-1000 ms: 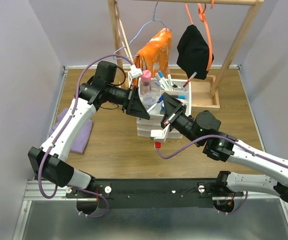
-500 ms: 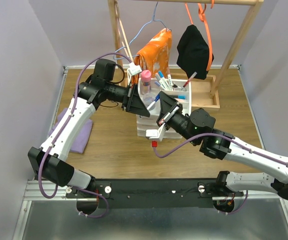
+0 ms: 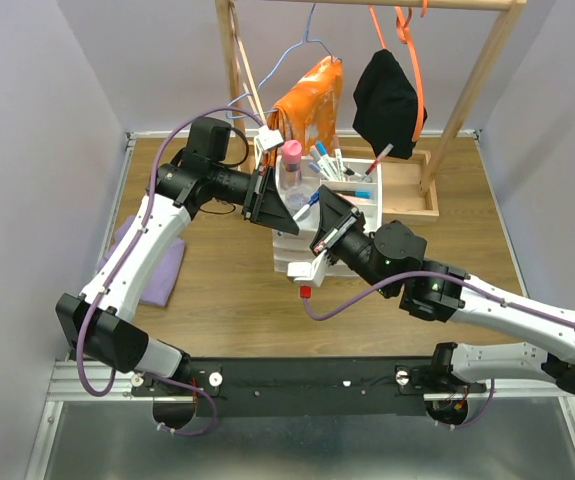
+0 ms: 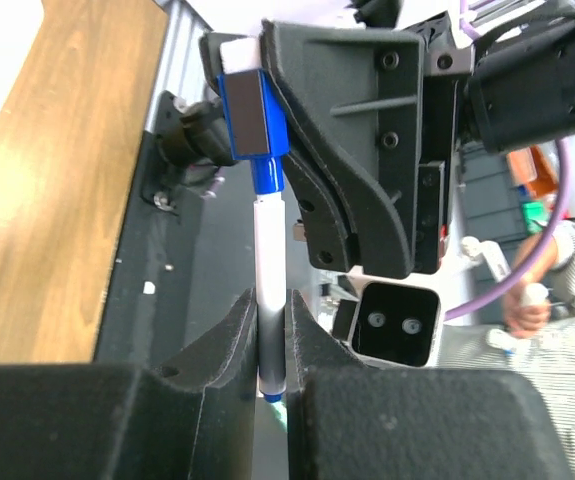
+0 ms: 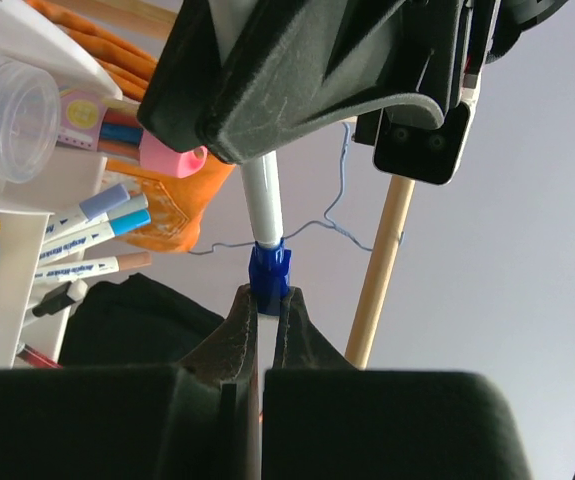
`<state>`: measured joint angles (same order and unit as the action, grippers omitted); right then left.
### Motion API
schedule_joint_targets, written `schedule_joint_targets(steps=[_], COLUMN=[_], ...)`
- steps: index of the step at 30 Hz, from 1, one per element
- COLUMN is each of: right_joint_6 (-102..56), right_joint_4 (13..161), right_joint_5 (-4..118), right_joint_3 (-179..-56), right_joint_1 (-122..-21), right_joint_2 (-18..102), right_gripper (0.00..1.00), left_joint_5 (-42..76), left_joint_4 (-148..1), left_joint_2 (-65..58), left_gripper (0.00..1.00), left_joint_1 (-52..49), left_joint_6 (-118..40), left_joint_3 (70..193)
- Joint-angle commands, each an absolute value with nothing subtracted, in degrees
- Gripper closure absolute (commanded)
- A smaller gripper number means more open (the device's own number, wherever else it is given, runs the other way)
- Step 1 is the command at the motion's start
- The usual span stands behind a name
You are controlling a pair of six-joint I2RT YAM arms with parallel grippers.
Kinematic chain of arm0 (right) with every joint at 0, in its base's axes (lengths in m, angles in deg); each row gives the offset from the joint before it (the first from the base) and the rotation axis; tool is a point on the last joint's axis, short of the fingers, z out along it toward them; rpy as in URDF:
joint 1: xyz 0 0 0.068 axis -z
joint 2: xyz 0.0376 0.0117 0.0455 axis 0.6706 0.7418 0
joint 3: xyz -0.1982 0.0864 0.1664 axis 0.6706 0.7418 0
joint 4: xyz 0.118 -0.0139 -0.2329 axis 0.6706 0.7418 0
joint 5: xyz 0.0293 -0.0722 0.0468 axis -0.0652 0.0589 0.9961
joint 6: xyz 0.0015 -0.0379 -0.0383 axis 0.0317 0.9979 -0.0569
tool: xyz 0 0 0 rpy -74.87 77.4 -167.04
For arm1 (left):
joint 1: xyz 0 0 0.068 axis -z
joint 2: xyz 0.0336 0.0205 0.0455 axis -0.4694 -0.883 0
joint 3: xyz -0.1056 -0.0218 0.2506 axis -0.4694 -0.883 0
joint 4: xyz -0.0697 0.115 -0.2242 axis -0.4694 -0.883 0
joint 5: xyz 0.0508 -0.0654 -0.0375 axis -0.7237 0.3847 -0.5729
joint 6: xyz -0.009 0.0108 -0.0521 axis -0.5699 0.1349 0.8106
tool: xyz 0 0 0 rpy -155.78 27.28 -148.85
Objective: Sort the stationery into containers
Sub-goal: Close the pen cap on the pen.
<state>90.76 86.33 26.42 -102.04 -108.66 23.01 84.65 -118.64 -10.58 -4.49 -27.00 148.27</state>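
Note:
A white pen [image 4: 268, 275] with a blue cap [image 4: 256, 118] is stretched between both grippers above the white divided tray [image 3: 365, 186]. My left gripper [image 4: 270, 325] is shut on the pen's white barrel [image 5: 262, 205]. My right gripper [image 5: 267, 300] is shut on the blue cap [image 5: 269, 272]. In the top view the pen [image 3: 310, 203] spans the short gap between left gripper [image 3: 289, 222] and right gripper [image 3: 325, 218]. The tray holds several pens [image 3: 329, 163] and a pink-capped bottle [image 3: 290, 158]. A clear bottle [image 5: 12, 100] and more pens [image 5: 87, 228] appear in the right wrist view.
The tray tops a small white drawer unit [image 3: 289, 258]. A purple cloth [image 3: 164, 268] lies at the left under the left arm. A wooden rack base [image 3: 409, 192] stands behind the tray, with an orange garment [image 3: 309, 100] and a black one [image 3: 387, 92] hanging above.
My right arm has eased left toward the left gripper, its cable plug swinging left with it. The left arm has barely moved; both grips on the pen are unchanged.

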Motion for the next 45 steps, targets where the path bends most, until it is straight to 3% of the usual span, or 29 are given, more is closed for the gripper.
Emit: schedule_joint_targets(steps=[1, 6, 18, 34, 38, 42, 45], right_joint_6=[91.4, 91.6, 87.7, 72.7, 71.3, 75.0, 77.8], right_joint_4=[98.2, 104.1, 103.1, 138.3, 138.5, 133.9, 123.9], right_joint_5=[31.5, 31.0, 29.6, 44.3, 46.8, 43.7, 38.6], right_joint_3=[-103.6, -105.2, -111.0, -135.9, -139.3, -133.3, -125.6], right_joint_1=[-114.6, -115.2, -118.9, -122.4, -122.4, -122.4, -122.4], right_joint_2=[23.2, 23.1, 30.0, 36.2, 37.7, 36.0, 30.6], right_gripper=[1.0, 0.99, 1.0, 1.0, 1.0, 0.99, 0.89], left_joint_5=[83.8, 83.6, 81.6, 62.1, 60.9, 60.4, 60.1], left_joint_4=[-111.9, -110.1, -111.2, -130.8, -131.1, -131.5, -133.2], left_joint_2=[-13.7, -14.6, -16.1, -16.1, -16.0, -15.4, -14.0], left_gripper=[1.0, 1.0, 1.0, 1.0, 1.0, 1.0, 1.0], left_joint_1=[-5.1, -5.1, -3.5, -1.5, -1.4, -1.4, -1.5], left_joint_6=[-23.2, -21.6, -23.1, -46.4, -46.7, -47.1, -48.5], left_joint_3=[152.9, 153.7, 155.6, 161.7, 162.0, 162.3, 162.4])
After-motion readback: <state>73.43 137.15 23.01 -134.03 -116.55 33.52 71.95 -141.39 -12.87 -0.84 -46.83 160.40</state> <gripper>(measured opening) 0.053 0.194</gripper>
